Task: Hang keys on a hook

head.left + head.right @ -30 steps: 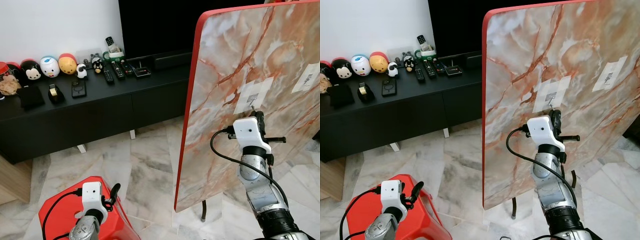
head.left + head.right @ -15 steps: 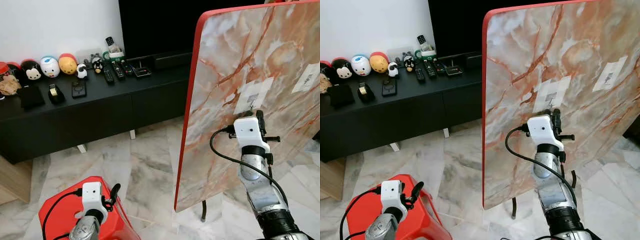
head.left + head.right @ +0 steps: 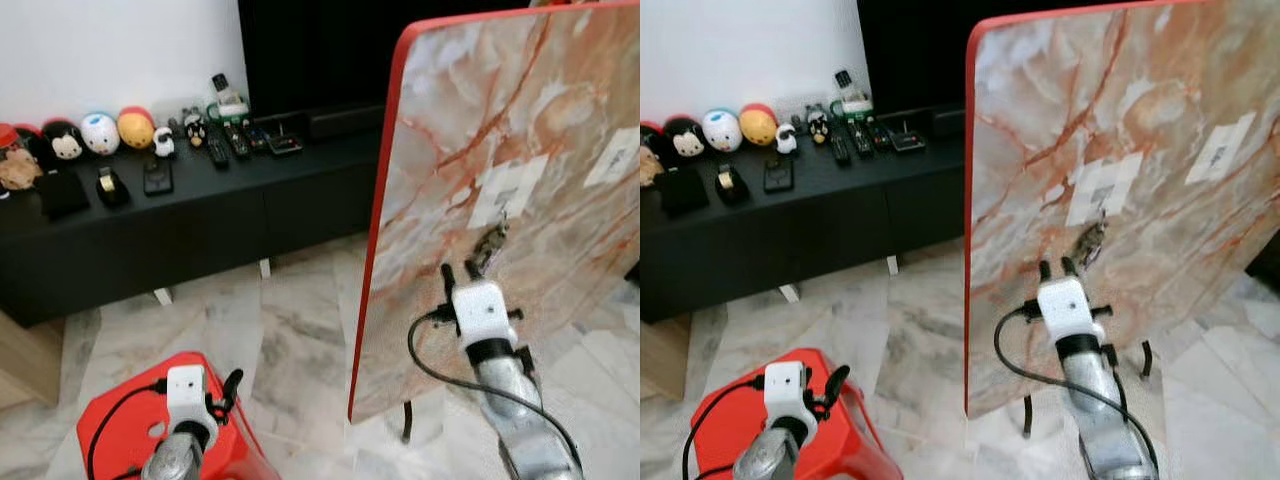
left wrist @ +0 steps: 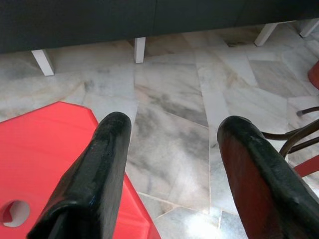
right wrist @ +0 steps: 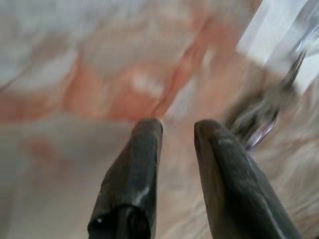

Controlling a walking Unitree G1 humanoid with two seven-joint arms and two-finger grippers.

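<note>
We see the keys (image 3: 487, 248) hanging on the marbled board (image 3: 560, 110), apparently from a hook; the right gripper (image 3: 1061, 267) sits just below, fingers (image 5: 137, 164) slightly parted, holding nothing. The wrist view shows the left gripper (image 4: 172, 144) wide open, empty.

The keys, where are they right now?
The keys hang on the marbled board, on the robot's right side, just below a white sticker and slightly above the right hand, which is apart from them.
</note>
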